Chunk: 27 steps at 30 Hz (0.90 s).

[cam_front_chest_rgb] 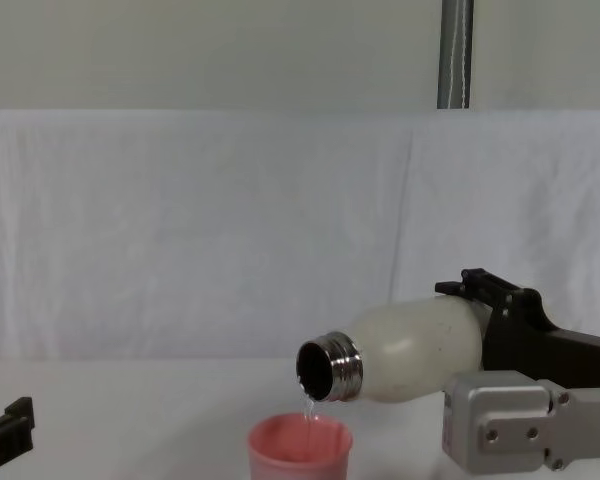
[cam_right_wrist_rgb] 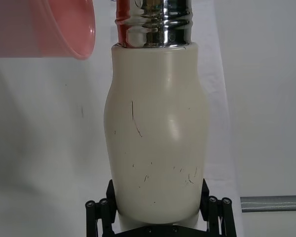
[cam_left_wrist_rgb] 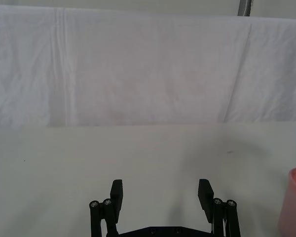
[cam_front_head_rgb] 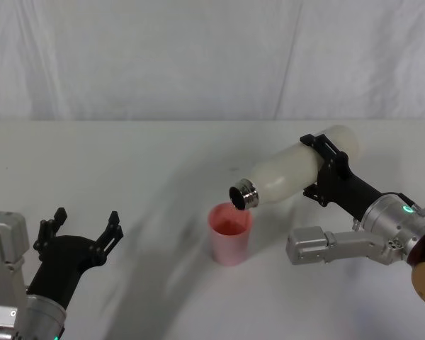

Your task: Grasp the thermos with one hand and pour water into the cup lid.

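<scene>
Right claw (cam_front_head_rgb: 331,170) clamps the tall cream-white matte thermos (cam_front_head_rgb: 297,172), tipped, thin water stream (cam_front_chest_rgb: 308,408) falling into the small pink plastic cup lid (cam_front_head_rgb: 230,232) below; left claw (cam_front_head_rgb: 85,228) spread wide, idle

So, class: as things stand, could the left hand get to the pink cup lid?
Probably yes. The left hand is open and empty, with bare table between it and the cup lid. The catch is above: the right hand holds the thermos tilted over the cup, pouring, so only a low sideways approach looks free.
</scene>
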Each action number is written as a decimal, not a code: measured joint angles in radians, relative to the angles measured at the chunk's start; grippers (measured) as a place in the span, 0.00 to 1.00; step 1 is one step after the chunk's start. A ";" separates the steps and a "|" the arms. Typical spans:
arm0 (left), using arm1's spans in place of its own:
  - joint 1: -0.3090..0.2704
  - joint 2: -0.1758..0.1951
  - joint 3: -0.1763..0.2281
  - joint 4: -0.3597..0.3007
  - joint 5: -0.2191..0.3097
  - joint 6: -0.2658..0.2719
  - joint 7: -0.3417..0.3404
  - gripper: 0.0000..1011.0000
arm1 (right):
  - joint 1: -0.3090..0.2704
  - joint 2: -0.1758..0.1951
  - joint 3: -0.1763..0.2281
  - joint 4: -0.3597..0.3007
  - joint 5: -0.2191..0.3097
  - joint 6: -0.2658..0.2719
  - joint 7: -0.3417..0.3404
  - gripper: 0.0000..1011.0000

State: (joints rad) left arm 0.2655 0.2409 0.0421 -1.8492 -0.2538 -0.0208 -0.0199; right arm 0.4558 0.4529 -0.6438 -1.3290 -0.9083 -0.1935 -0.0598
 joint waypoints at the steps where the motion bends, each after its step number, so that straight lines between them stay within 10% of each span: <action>1: 0.000 0.000 0.000 0.000 0.000 0.000 0.000 0.99 | 0.000 0.000 0.000 0.000 0.000 0.000 0.000 0.95; 27: 0.000 0.000 0.000 0.000 0.000 0.000 0.000 0.99 | -0.003 0.000 -0.002 -0.003 -0.001 0.002 0.000 0.95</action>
State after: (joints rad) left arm 0.2655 0.2410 0.0421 -1.8492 -0.2538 -0.0208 -0.0199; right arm 0.4531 0.4527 -0.6454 -1.3320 -0.9092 -0.1920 -0.0598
